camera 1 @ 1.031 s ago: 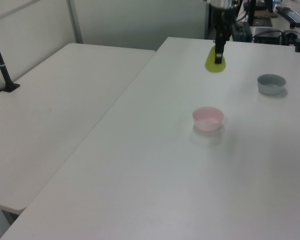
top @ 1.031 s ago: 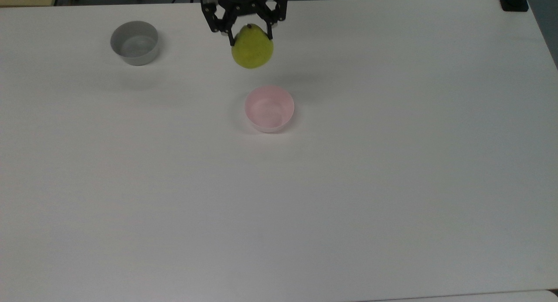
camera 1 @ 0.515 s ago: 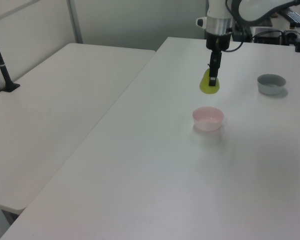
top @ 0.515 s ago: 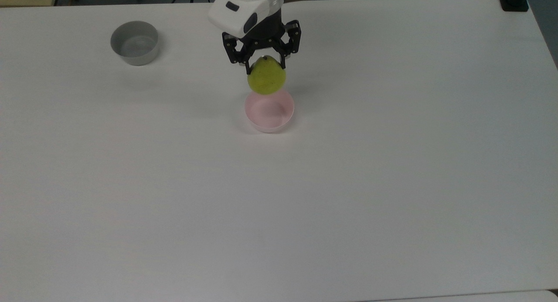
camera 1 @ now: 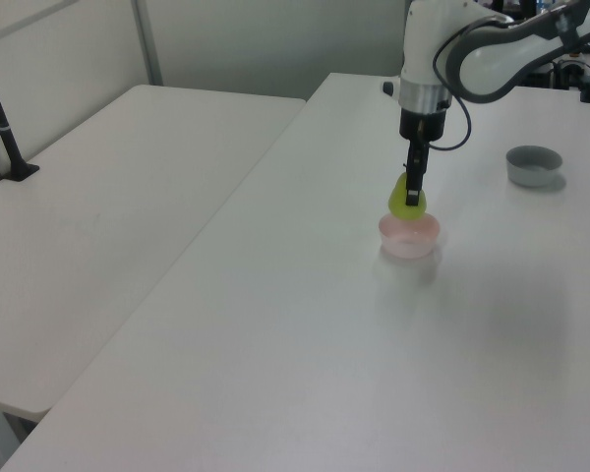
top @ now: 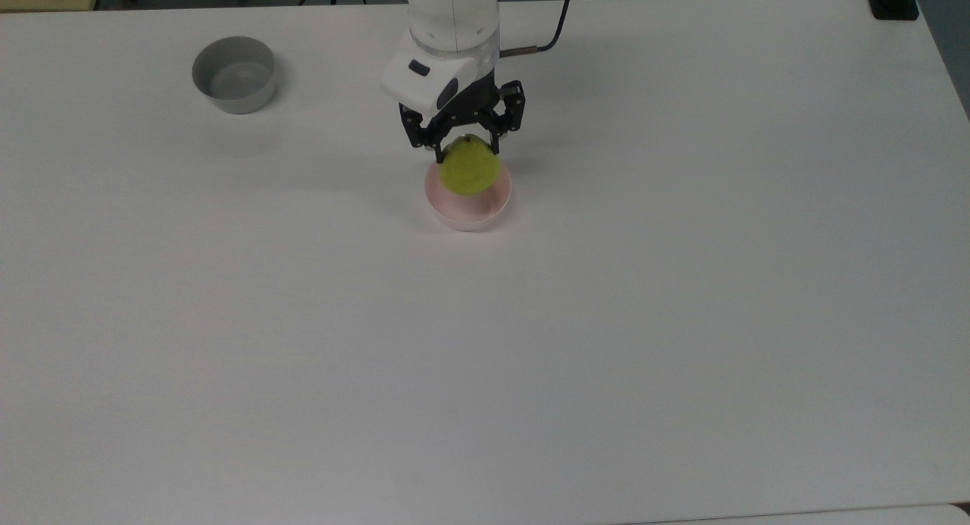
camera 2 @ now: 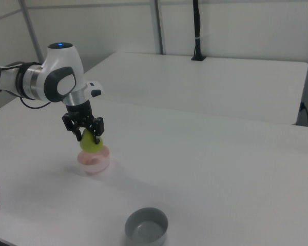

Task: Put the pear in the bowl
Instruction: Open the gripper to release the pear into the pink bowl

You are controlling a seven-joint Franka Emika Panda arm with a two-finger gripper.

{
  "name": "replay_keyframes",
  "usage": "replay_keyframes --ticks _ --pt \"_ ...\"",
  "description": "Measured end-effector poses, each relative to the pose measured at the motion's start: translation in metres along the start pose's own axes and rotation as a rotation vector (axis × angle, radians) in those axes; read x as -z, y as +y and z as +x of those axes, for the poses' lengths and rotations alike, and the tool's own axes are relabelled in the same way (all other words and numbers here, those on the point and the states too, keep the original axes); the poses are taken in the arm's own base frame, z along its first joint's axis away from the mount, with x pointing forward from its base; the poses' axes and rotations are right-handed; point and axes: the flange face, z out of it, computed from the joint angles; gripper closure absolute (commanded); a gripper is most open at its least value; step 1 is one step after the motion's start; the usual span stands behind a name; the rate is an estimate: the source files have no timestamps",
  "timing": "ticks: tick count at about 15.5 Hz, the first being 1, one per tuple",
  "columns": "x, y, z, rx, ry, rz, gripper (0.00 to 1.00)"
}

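The pink bowl (top: 468, 204) sits toward the table's (top: 606, 358) far edge. The pear (top: 470, 168), clamped in the gripper (top: 468, 151), has come down from beyond the bowl and now hangs over its far rim. Farther off stands the grey bowl (top: 233, 74).

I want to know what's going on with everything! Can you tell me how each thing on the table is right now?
Pear: held at its top, hanging upright just over the pink bowl, not let go.
Gripper: shut on the pear.
Pink bowl: upright on the table, under the pear.
Grey bowl: upright, nothing in it, off by itself.
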Motion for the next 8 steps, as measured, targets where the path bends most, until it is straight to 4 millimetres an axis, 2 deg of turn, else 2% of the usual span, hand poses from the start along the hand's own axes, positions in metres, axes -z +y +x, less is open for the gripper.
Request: replay_keyframes --ticks 4,8 --pt "-0.024 0.001 0.007 0.002 0.005 -0.009 0.99" --pt "-0.037 -0.004 0.008 0.024 -0.014 -0.026 0.99"
